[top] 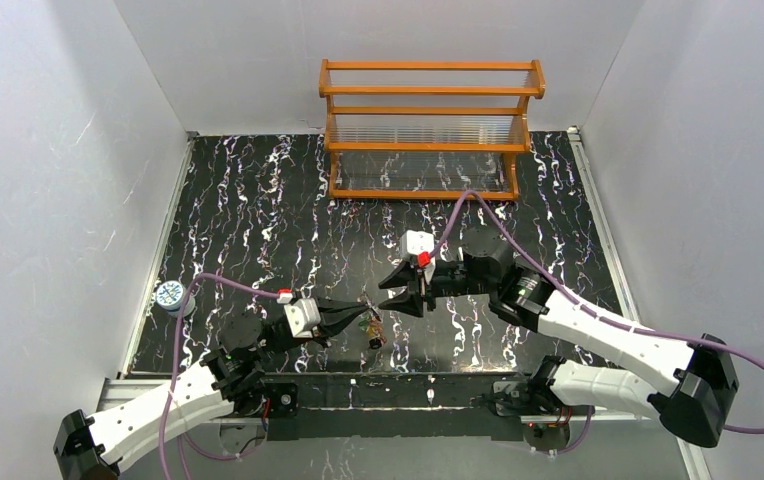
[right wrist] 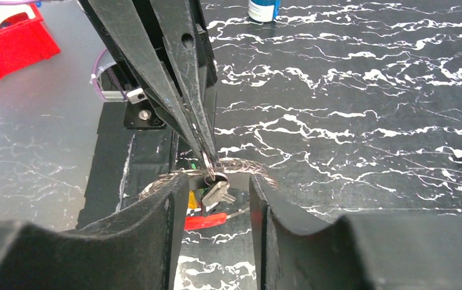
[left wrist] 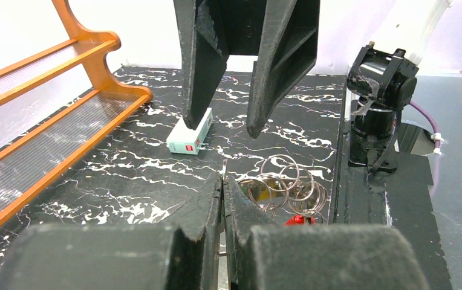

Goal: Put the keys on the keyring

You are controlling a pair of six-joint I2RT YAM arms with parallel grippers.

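Observation:
My left gripper (left wrist: 223, 178) is shut on a thin metal ring (left wrist: 224, 168), one of a bunch of linked rings (left wrist: 286, 186) well above the table. In the right wrist view a metal key (right wrist: 218, 194) hangs from that ring, with a yellow key head (right wrist: 192, 199) beside it. A red key lies under them; it also shows in the left wrist view (left wrist: 298, 220). My right gripper (right wrist: 216, 181) is open and empty, with the hanging key between its fingertips. In the top view the grippers face each other, left (top: 360, 318) and right (top: 405, 290), over the bunch (top: 374, 332).
A white rectangular box (left wrist: 190, 134) lies on the black marbled table behind the right gripper. An orange wooden rack (top: 428, 130) stands at the back. A small blue-and-white bottle (top: 170, 297) stands at the left edge. A red bin (right wrist: 11, 36) sits beyond the table's near edge.

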